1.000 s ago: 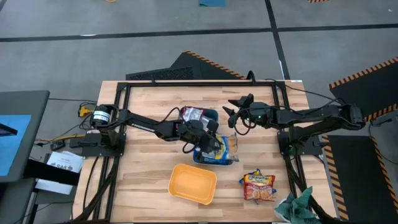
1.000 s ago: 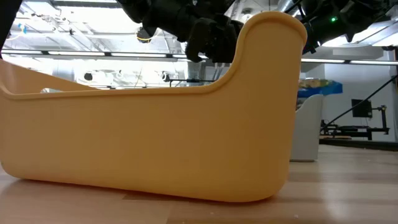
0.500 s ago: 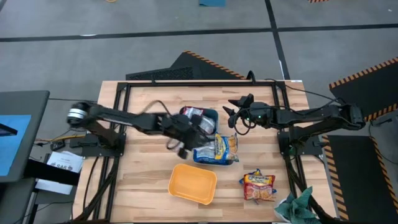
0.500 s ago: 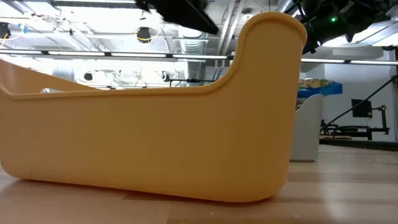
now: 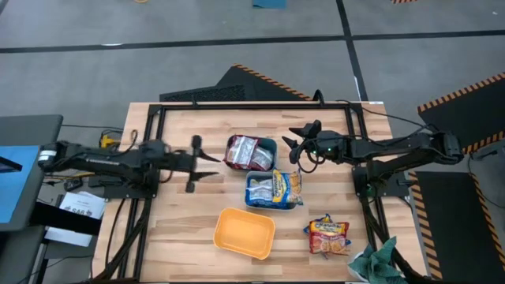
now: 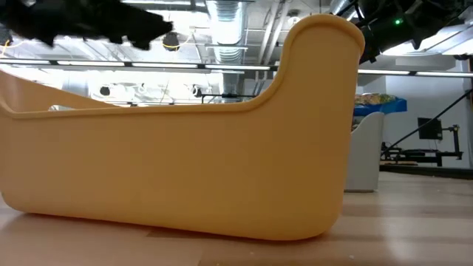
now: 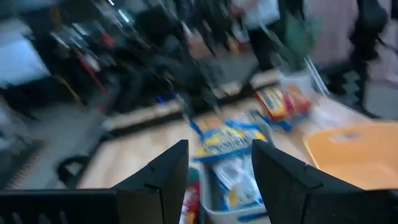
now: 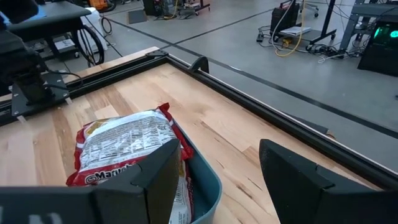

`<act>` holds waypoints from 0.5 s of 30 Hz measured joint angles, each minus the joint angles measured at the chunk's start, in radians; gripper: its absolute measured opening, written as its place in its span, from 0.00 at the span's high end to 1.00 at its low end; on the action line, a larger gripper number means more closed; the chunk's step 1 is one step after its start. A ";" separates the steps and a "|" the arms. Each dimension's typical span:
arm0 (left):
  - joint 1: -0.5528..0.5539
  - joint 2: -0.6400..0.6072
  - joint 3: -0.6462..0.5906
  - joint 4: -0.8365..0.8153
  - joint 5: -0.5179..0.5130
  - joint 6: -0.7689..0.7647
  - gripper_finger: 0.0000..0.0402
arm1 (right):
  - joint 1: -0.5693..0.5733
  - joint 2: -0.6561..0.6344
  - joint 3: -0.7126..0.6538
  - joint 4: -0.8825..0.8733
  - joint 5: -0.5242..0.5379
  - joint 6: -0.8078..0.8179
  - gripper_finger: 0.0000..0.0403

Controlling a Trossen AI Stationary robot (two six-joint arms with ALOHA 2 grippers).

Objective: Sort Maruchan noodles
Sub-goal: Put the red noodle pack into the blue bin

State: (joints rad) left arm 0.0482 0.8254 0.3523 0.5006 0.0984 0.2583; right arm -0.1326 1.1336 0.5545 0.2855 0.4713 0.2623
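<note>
- The left end effector (image 5: 203,164) is seen open and empty, just beside the packets (image 5: 250,151) in two tubs.
- The right end effector (image 5: 293,140) is held open, near them.
- Two packets lie apart on the bench (image 5: 177,213).

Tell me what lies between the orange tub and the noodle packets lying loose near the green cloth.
Bare wood. In the high view, the orange tub and the loose packets have only bare tabletop between them.
</note>
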 joint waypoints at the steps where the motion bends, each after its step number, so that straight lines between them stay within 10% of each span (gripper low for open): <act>1: 0.004 -0.044 -0.051 0.054 -0.014 -0.004 0.59 | 0.000 0.000 0.000 -0.001 0.000 0.000 0.41; 15: 0.026 -0.412 -0.218 0.060 -0.055 -0.045 0.59 | 0.042 0.000 0.000 0.050 0.000 -0.051 0.41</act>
State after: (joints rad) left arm 0.0742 0.4132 0.1343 0.5603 0.0431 0.2138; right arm -0.0906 1.1332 0.5545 0.3359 0.4713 0.2113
